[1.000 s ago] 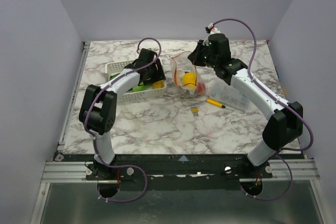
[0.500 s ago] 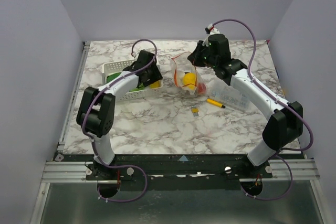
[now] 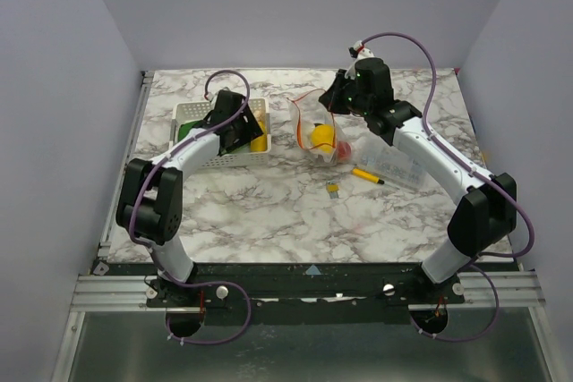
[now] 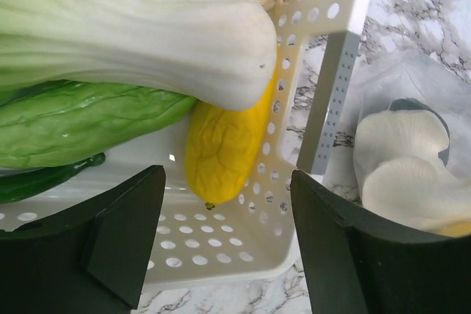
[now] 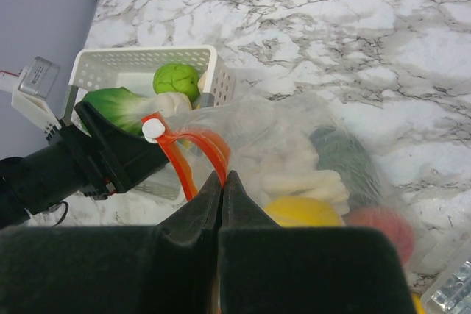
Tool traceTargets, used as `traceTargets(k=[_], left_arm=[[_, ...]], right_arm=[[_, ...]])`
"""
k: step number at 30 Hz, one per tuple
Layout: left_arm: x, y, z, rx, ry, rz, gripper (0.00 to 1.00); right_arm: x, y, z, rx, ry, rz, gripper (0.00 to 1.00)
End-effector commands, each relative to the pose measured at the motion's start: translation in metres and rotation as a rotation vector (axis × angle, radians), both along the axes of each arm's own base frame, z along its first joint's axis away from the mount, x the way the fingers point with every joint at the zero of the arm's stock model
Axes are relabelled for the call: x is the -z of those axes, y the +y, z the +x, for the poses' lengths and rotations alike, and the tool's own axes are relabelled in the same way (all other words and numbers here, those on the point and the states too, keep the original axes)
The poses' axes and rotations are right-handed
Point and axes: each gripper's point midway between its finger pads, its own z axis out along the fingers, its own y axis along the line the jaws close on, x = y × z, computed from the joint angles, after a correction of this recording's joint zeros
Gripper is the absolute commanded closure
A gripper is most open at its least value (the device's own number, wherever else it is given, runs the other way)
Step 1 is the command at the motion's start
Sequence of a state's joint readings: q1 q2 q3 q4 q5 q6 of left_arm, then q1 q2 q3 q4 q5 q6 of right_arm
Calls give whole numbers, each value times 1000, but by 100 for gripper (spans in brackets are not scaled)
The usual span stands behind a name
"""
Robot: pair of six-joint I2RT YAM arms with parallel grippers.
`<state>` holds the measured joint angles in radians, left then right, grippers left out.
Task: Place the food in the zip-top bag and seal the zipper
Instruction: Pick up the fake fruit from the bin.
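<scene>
Left wrist: yellow food (image 4: 228,148) between jaws

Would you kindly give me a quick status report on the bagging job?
Left gripper open above yellow vegetable in basket. Right gripper shut on bag mouth. Bok choy lies across the yellow vegetable's upper end.

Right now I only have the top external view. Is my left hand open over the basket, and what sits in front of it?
Observer: It is open. The left wrist view shows the left hand with a wrinkled yellow vegetable lined up between its fingers, inside the white basket.
Operator: Is anything lying on it?
Observer: Yes, a white-stemmed bok choy lies across its upper end.
Operator: And the right hand?
Observer: The right wrist view shows it shut on the mouth of the zip-top bag, at the orange-red zipper.
</scene>
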<state>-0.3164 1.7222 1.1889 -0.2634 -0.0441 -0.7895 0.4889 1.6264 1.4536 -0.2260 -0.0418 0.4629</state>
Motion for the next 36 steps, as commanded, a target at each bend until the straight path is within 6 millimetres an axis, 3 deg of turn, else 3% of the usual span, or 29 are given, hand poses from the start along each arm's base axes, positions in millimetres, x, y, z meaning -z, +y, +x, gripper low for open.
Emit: traceTargets(k=[1, 7, 13, 17, 21, 24, 26, 29, 36], left_arm=[[-5, 7, 1, -3, -27, 12, 30], [25, 3, 0, -4, 68, 20, 51], [43, -18, -5, 29, 158, 52, 42], [59, -21, -4, 1, 243, 67, 38], [63, -23, -7, 17, 264, 76, 45], [49, -14, -10, 7, 213, 97, 63], [34, -8, -14, 12, 177, 113, 69], [6, -3, -21, 36, 113, 124, 74], [-54, -12, -38, 148, -11, 13, 81]], right_arm=[[-4, 3, 2, -16, -13, 23, 99], [-3, 5, 1, -24, -11, 27, 99], [-3, 5, 2, -24, -10, 27, 100], [-2, 5, 2, -23, -9, 27, 99], [-4, 4, 1, -20, -13, 25, 99], [-6, 4, 1, -23, -18, 27, 99], [-5, 4, 0, -25, -16, 28, 99], [-3, 5, 1, -27, -13, 28, 99], [1, 5, 1, -28, -9, 23, 99]])
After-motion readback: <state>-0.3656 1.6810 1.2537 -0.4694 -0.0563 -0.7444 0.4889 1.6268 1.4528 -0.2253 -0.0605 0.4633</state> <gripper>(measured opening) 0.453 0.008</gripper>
